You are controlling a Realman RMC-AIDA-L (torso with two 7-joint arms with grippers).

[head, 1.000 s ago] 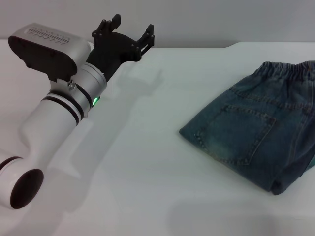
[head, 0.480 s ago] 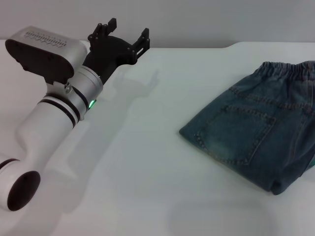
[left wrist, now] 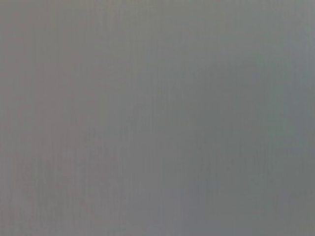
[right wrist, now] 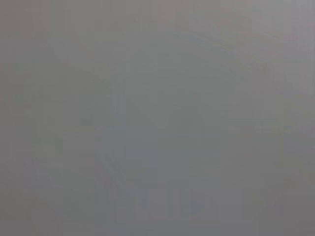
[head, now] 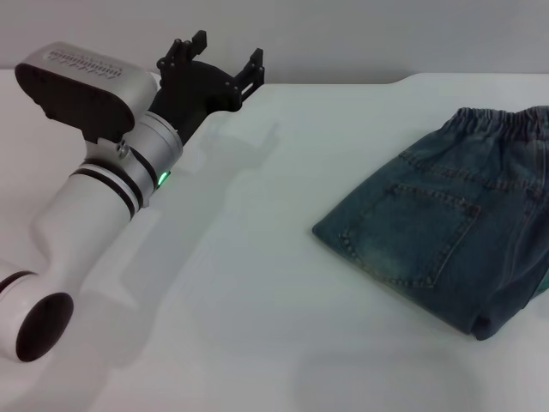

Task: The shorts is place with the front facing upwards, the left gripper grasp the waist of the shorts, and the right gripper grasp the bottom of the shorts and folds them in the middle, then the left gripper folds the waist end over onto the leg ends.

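Note:
The blue denim shorts (head: 446, 240) lie folded into a compact stack at the right of the white table (head: 257, 283) in the head view. The puckered elastic waist end (head: 502, 124) faces the far right, with a stitched pocket on top. The leg ends are hidden under the fold. My left gripper (head: 226, 57) is held above the table's far left, far from the shorts, open with nothing between its fingers. The right gripper is out of view. Both wrist views show only plain grey.
The left arm (head: 103, 197) with its green ring light stretches over the table's left side. The table's far edge (head: 343, 83) runs behind the gripper, with a grey wall beyond. The shorts reach the picture's right edge.
The left gripper and arm shifted slightly down and left, then drifted a little back. The shorts have not moved.

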